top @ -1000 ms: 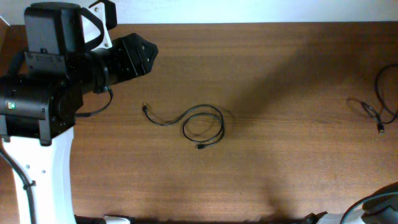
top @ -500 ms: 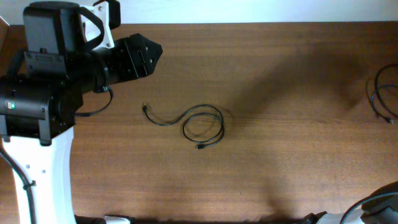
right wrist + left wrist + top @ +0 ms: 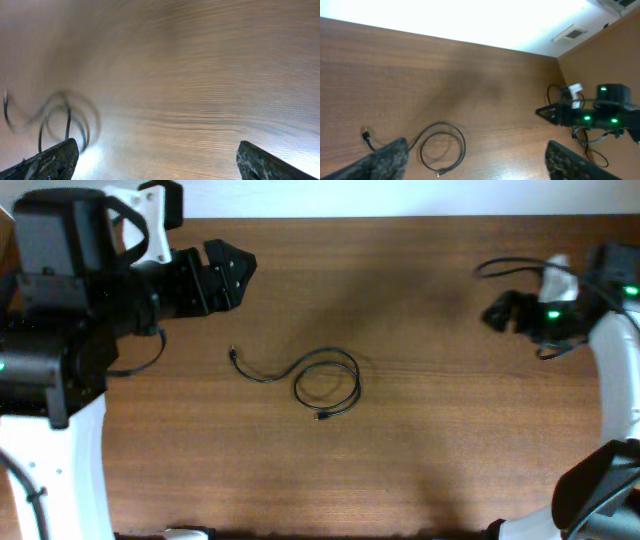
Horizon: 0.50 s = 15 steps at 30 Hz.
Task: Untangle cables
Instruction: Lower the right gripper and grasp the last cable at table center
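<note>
Spanning every view, the wooden table (image 3: 430,440) is the largest thing. The left arm (image 3: 60,350) stands over its upper left corner in the overhead view. Its gripper (image 3: 240,270) is spread wide and holds nothing. The right arm (image 3: 612,380) bends in from the right edge, and its gripper (image 3: 492,312) is likewise parted and empty. Near the table's middle, well apart from both grippers, lies the thin black cable (image 3: 326,387). It forms one loop, with a tail curving left to a small plug (image 3: 233,354).
</note>
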Available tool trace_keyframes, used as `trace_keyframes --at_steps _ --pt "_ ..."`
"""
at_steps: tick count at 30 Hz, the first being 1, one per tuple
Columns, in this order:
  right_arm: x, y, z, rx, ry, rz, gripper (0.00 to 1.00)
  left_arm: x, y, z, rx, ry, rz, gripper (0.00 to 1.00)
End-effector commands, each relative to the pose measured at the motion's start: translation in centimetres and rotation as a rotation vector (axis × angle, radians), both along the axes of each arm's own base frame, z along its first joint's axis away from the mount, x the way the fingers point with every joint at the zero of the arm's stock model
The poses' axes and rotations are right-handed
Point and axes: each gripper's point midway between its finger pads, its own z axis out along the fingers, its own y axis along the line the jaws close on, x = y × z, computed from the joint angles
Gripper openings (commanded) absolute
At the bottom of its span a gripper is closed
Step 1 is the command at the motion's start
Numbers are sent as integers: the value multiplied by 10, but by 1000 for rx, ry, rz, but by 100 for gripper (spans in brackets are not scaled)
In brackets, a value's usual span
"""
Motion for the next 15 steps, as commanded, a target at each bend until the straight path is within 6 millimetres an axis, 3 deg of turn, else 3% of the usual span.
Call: trace_keyframes --at_steps 1,4,7,8,11,15 --pt "-4 47 6 -28 -44 212 100 -15 2 18 18 -75 -23 95" --pt "-14 88 4 -22 -26 319 100 -20 2 19 62 -104 -55 100" --pt "-32 127 2 -16 10 427 100 -22 3 19 75 -111 -61 99" --pt "-38 138 1 -14 23 455 95 -22 3 19 75 -110 -61 99" --pt "-54 170 -5 27 115 388 83 -24 3 14 76 -89 -62 99" --pt "-67 204 -12 56 164 363 79 -29 3 9 77 -60 -63 99"
